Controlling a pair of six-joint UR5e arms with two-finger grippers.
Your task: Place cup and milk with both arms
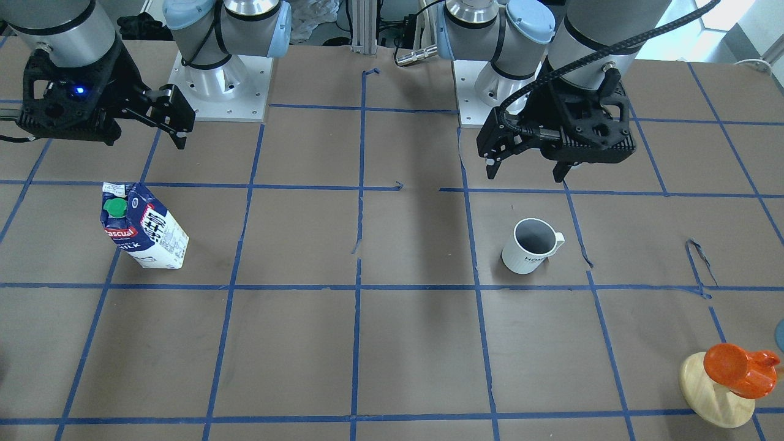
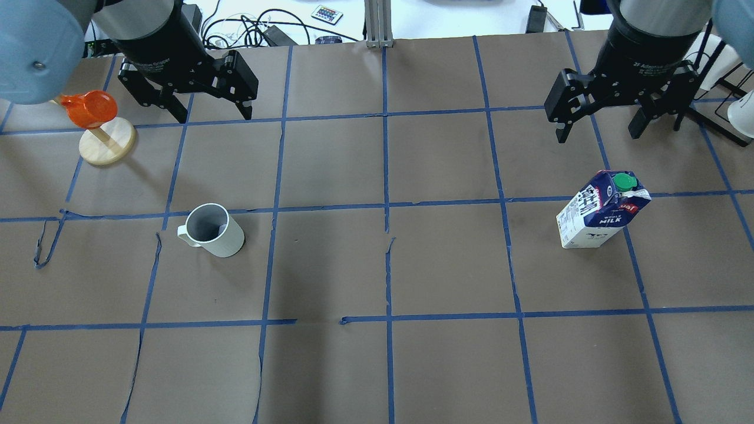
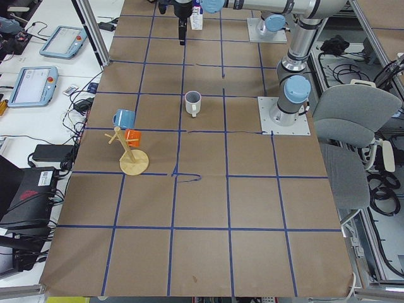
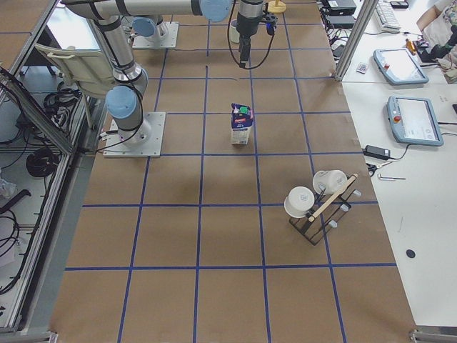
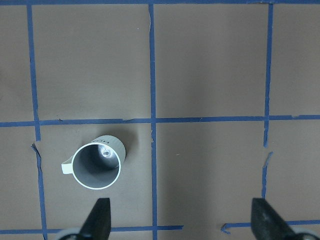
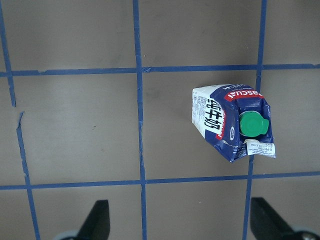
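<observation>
The white cup (image 2: pixel 211 231) stands upright on the table's left half, handle toward the left edge; it also shows in the front view (image 1: pixel 530 246) and in the left wrist view (image 5: pixel 97 165). My left gripper (image 2: pixel 213 113) hovers open and empty beyond it, seen also in the front view (image 1: pixel 525 176). The blue-and-white milk (image 2: pixel 601 217) stands upright on the right half, green cap up; it also shows in the front view (image 1: pixel 144 226) and in the right wrist view (image 6: pixel 231 122). My right gripper (image 2: pixel 598 134) hovers open and empty beyond it.
An orange cup on a wooden stand (image 2: pixel 97 126) is at the far left, well away from my left gripper. A black rack with white mugs (image 4: pixel 318 204) stands at the right end. Blue tape lines (image 2: pixel 386 206) grid the brown table.
</observation>
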